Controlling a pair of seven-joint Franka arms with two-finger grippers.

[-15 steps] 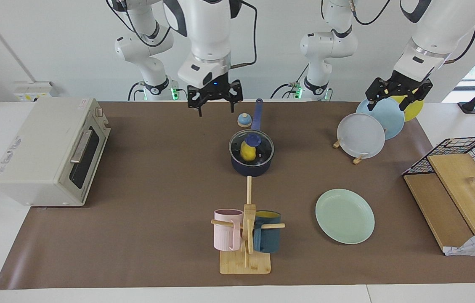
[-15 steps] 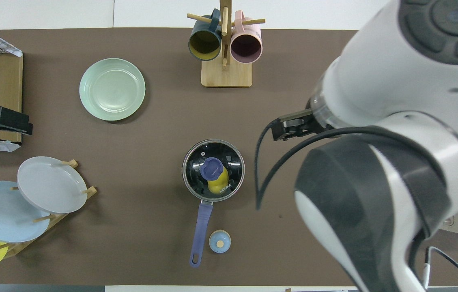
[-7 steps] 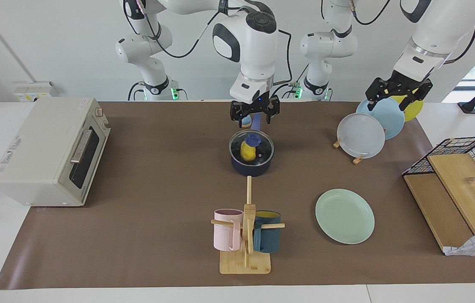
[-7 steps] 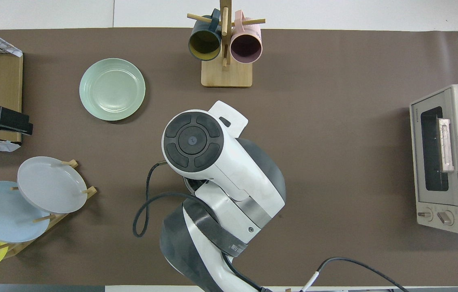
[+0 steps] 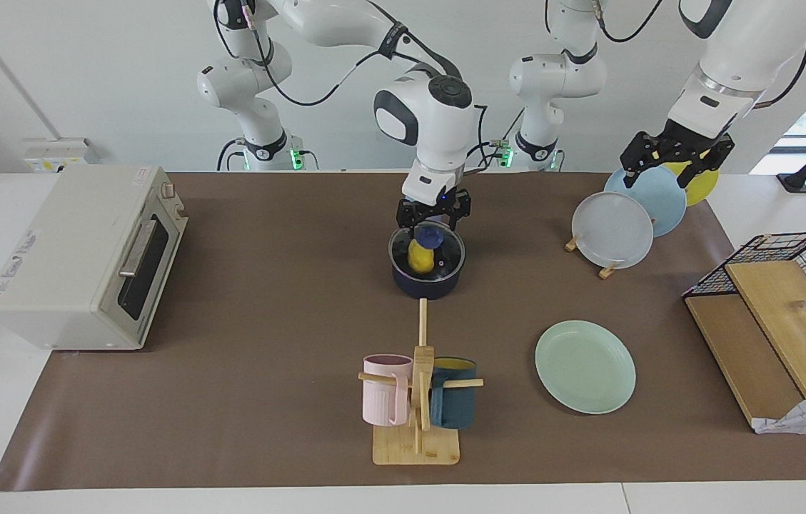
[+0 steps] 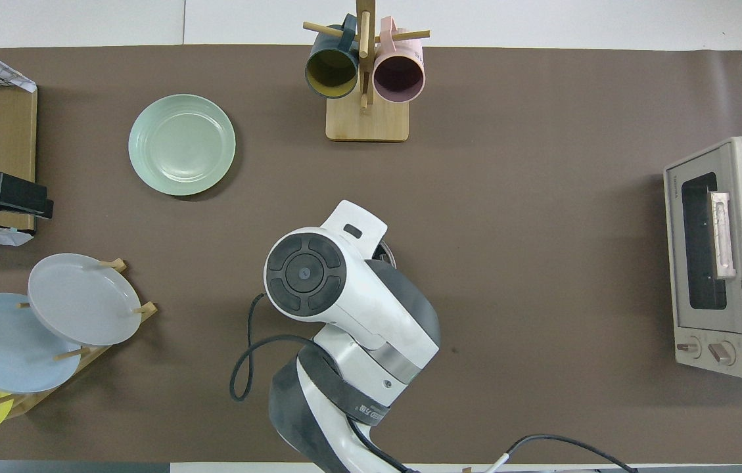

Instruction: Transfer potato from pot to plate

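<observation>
Your potato [image 5: 420,257] sits inside the navy saucepan [image 5: 427,280], showing yellow through the glass lid [image 5: 445,251], whose blue knob [image 5: 430,235] stands over it. The pan rests mid-table on the brown mat [image 5: 267,321]. In the overhead view the right arm hides nearly all of it; only a sliver of the rim shows by the wrist.

The right gripper [image 5: 432,223] hangs straight down over the lid, its fingers spread wide to either side of the knob and holding nothing. You cannot tell from these views whether the fingertips touch the lid.

In the facing view, the mint-green plate [image 5: 585,366] lies flat and bare at about four o'clock from the pan, farther from the robots and toward the left arm's end. At six o'clock from the pan stands the wooden mug tree [image 5: 417,400], with a pink mug [image 5: 385,389] and a dark teal mug [image 5: 454,401] hung on it.

At two o'clock from the pan, a rack holds a grey plate [image 5: 612,230], a light blue plate [image 5: 652,200] and a yellow plate [image 5: 697,184]. Your left gripper [image 5: 672,165] waits in the air beside those plates, fingers wide apart, holding nothing.

The toaster oven [image 5: 81,257] stands at nine o'clock from the pan, and a wire basket [image 5: 795,260] with wooden boards at three o'clock, at the table's end.
</observation>
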